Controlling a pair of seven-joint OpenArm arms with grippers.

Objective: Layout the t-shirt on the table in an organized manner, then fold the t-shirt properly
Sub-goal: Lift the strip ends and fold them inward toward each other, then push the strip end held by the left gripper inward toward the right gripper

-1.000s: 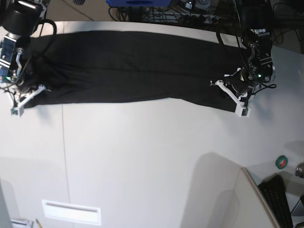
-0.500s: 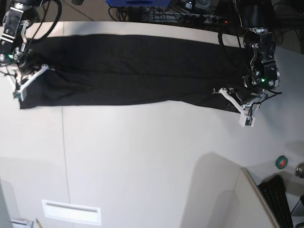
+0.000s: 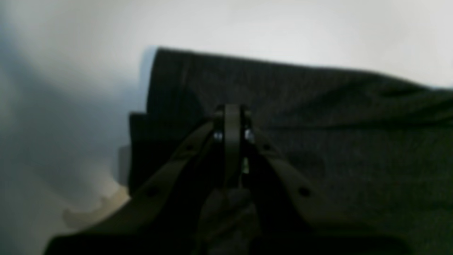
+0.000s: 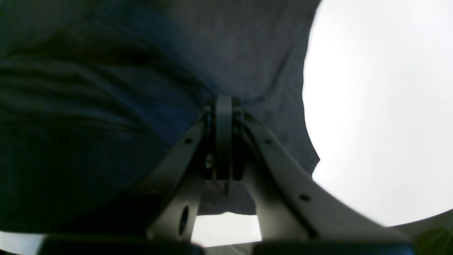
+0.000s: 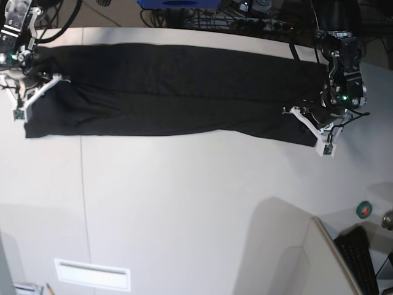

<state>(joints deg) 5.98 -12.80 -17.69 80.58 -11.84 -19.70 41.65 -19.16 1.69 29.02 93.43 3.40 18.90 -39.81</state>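
The black t-shirt [image 5: 172, 89] lies stretched in a long, narrow band across the far part of the white table [image 5: 184, 203], with no print showing. My left gripper [image 5: 310, 126] is at the shirt's right end in the base view. In the left wrist view the gripper [image 3: 231, 113] is shut on nothing above the t-shirt [image 3: 336, 124]. My right gripper [image 5: 34, 98] is at the shirt's left end. In the right wrist view the gripper [image 4: 223, 101] is shut on nothing above the t-shirt [image 4: 106, 88], with the table [image 4: 382, 106] beside it.
A thin dark seam [image 5: 83, 196] runs down the table's left part. A white slot [image 5: 92, 273] is near the front edge. A green tape roll [image 5: 364, 209] and a keyboard [image 5: 362, 258] sit at the lower right. Cables and a blue object [image 5: 178, 3] lie behind the table.
The right gripper moved toward the far edge, leaving the shirt's left end on the table. The left gripper moved slightly outward to the right. The shirt is drawn longer.
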